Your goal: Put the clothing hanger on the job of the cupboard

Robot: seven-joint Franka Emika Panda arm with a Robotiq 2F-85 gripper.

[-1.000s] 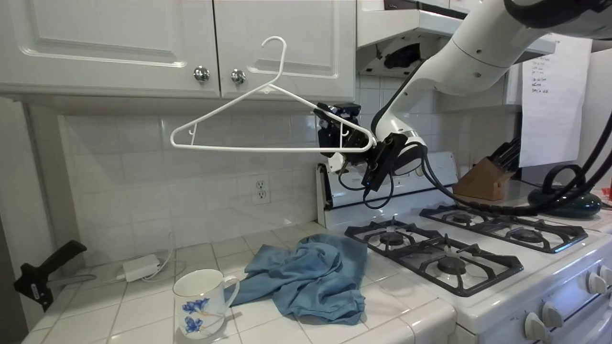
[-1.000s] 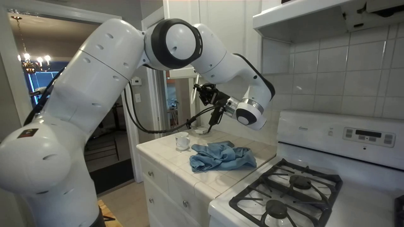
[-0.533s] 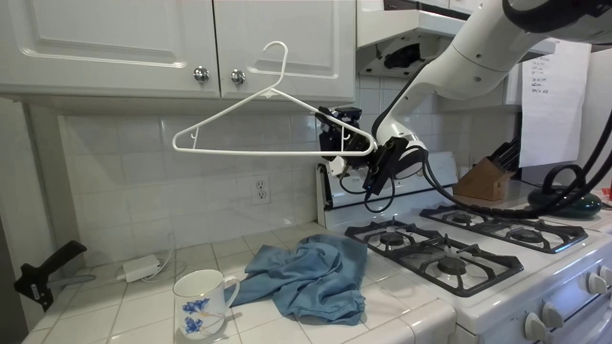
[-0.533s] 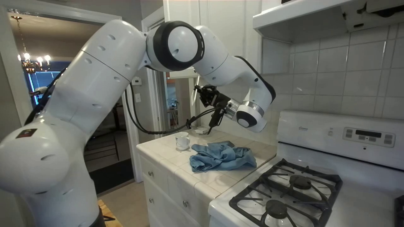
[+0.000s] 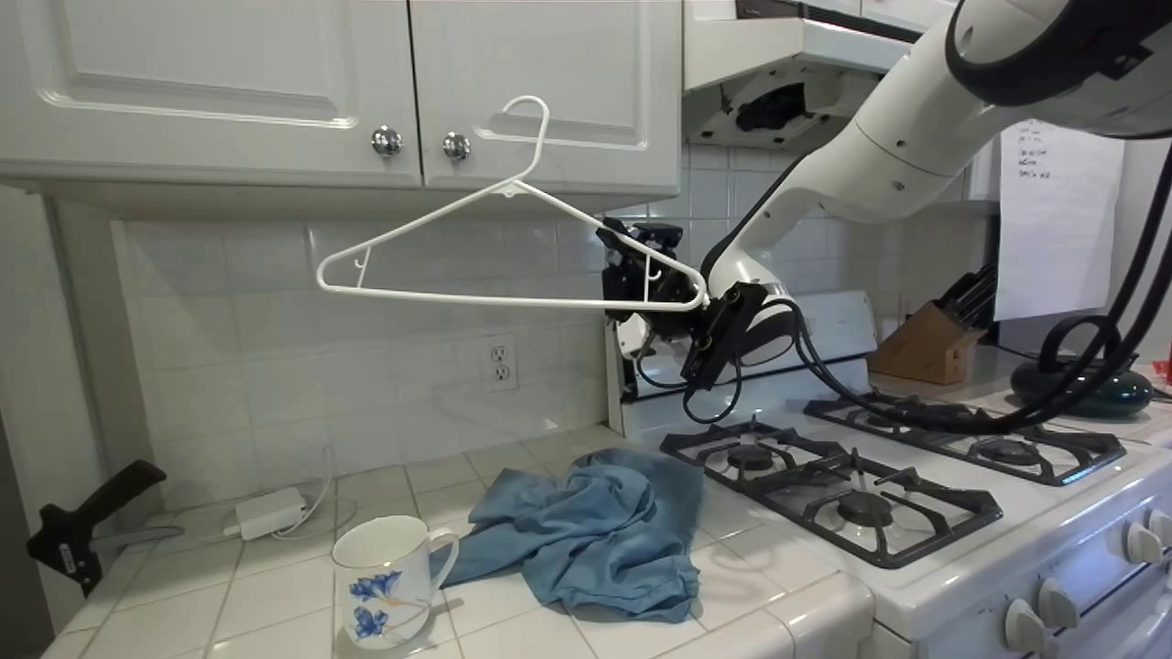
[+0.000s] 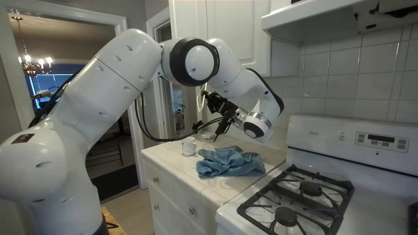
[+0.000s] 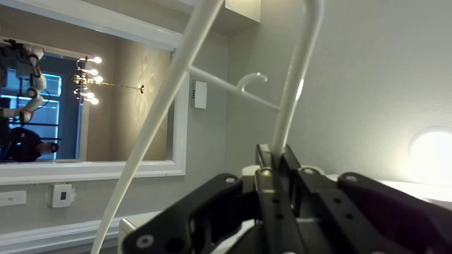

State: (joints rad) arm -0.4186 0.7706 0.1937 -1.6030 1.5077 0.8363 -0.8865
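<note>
Cupboard [image 5: 229,64] shut, hanger [image 5: 494,298] aloft in the claw [image 7: 277,155], hook [image 5: 546,117] beside the nearer knob [image 5: 456,146] and not over it.
Behind the only arm [image 6: 127,65] stands a doorway [image 6: 72,14]; under the cupboard runs a tiled counter [image 5: 275,577], a stove [image 5: 961,554] adjoining it. The hanger juts from the claw away from the stove, its long axis nearly level, slightly tilted. A crumpled blue cloth [image 5: 604,531] lies on the counter, well below. The claw is clamped around the sloping shoulder [image 5: 558,204] on the stove side. In an exterior view the hook's mouth faces down toward that knob, tip higher; how far it stands off the cupboard I cannot tell. Taking "job" as knob, the move likely wants a sideways shift, then a drop.
</note>
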